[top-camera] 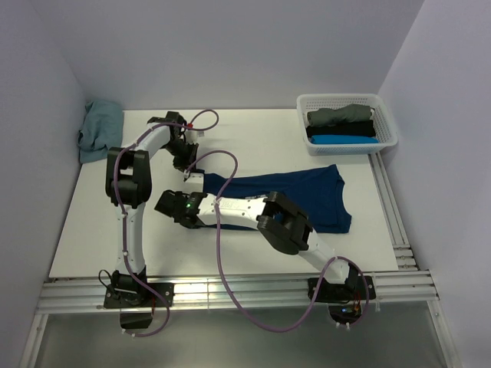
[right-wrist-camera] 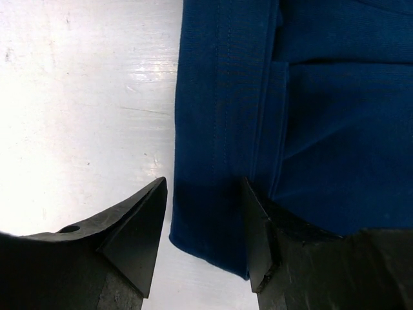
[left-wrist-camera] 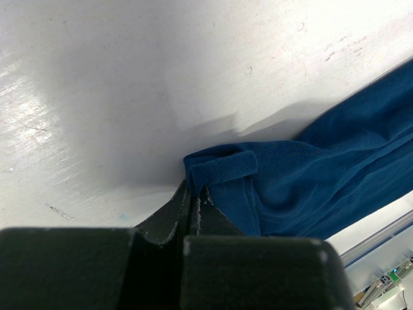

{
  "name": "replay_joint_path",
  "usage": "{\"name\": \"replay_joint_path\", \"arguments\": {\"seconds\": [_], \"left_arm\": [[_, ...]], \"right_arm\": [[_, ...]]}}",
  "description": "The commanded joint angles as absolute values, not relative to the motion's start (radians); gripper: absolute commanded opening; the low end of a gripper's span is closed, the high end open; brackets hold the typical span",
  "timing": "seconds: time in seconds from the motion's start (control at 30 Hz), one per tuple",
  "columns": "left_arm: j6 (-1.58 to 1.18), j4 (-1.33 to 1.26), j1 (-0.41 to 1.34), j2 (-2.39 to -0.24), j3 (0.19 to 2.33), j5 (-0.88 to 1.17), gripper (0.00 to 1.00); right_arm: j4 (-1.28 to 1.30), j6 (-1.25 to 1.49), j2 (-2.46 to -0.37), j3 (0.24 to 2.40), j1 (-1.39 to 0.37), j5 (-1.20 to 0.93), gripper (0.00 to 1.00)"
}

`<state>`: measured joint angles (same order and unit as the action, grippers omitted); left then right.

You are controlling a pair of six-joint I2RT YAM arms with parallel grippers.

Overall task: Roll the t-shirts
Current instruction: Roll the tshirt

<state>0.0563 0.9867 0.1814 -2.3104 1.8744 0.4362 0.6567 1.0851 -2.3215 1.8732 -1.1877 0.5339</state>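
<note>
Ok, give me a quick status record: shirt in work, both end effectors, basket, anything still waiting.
navy t-shirt: partly folded, flat on table, not rolled yet
left end effector: shut on the shirt's edge
right end effector: open, fingers astride the shirt's edge
basket: grey t-shirt, black t-shirt, bright blue t-shirt, rolled inside
teal t-shirt: bunched at far left corner

White table (top-camera: 253,138), surface flat and glossy, with faint scuffs visible in the wrist views. A navy t-shirt (top-camera: 299,192) lies flat across the centre-right, folded into a long band. A white basket (top-camera: 337,96) stands at the far right corner; a crumpled teal t-shirt (top-camera: 100,130) lies at the far left edge.
</note>
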Motion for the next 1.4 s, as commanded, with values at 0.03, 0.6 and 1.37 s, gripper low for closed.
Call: {"name": "replay_joint_path", "arguments": {"seconds": [0.03, 0.6, 1.37], "left_arm": [[0.046, 0.965, 0.195, -2.333, 1.898, 0.422, 0.0], [0.06, 0.925, 0.189, -2.281, 1.818, 0.324, 0.0], [0.043, 0.937, 0.143, -2.171, 1.807, 0.182, 0.25]], "right_arm": [[0.793, 1.106, -2.379, 1.902, -1.195, 0.538, 0.57], [0.556, 0.948, -2.352, 1.83, -1.213, 0.351, 0.13], [-0.264, 1.029, -2.082, 1.29, -1.216, 0.14, 0.13]]}}
